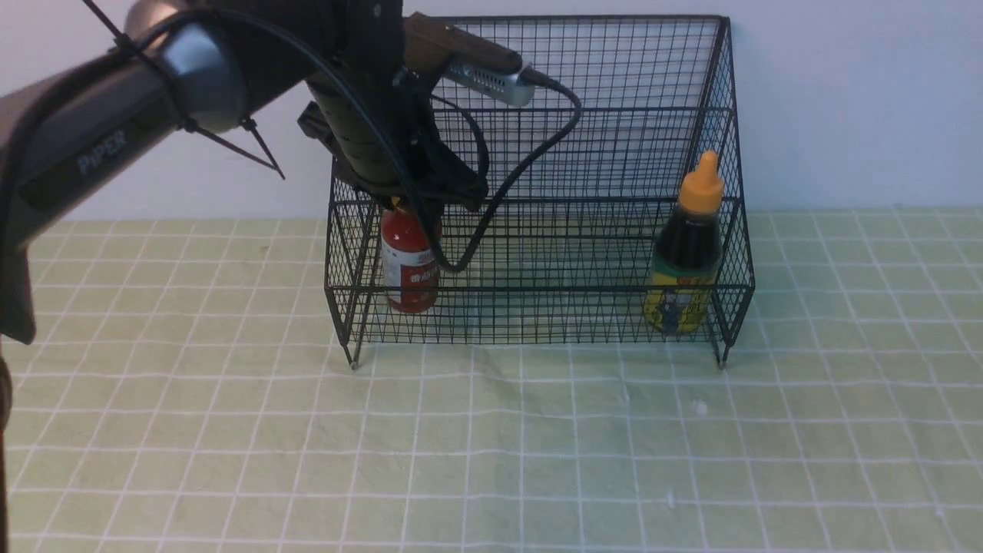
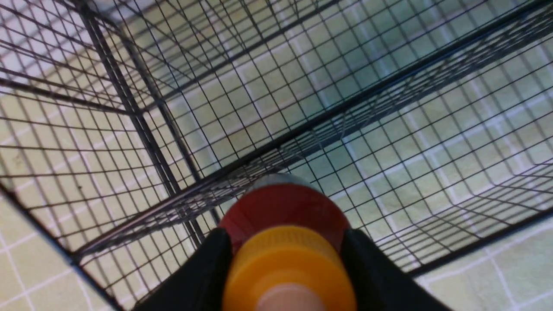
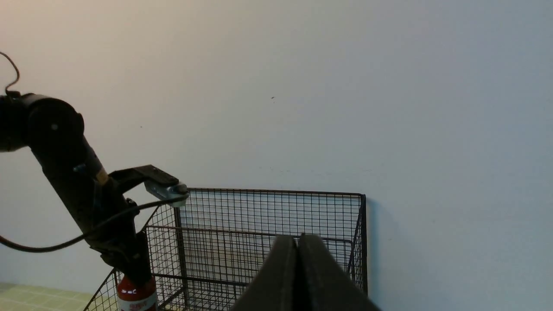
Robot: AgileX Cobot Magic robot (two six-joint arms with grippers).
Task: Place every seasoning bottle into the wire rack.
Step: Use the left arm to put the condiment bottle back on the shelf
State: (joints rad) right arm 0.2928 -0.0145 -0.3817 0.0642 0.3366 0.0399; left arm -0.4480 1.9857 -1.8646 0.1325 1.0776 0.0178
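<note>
**Last bottle held inside the rack, release to come**

Judged as the placing step for the second of two bottles. Already standing upright in the right front corner of the wire rack [image 1: 553, 289]: the dark sauce bottle [image 1: 686, 253]. Held upright inside the rack's left end, behind the low front: the red sauce bottle [image 1: 409, 265], clamped at the shoulder just below its orange cap by the left end effector [image 2: 285, 242], jaws closed only as far as the bottle allows. Cannot tell whether the base touches the rack floor or hangs just above it.

Next, by this reading: set the base flat on the mesh, open the jaws, then lift straight up, clear of the cap and the rack's left side wire. Risk of tipping if let go while tilted.

Well away from the rack and raised: the right end effector [image 3: 298, 276], jaws pressed together, nothing between them.

Under the rack: a table [image 1: 491, 445] covered in pale green cloth with a white grid, slightly wrinkled. Directly behind the rack: a plain white wall [image 1: 845, 100].
</note>
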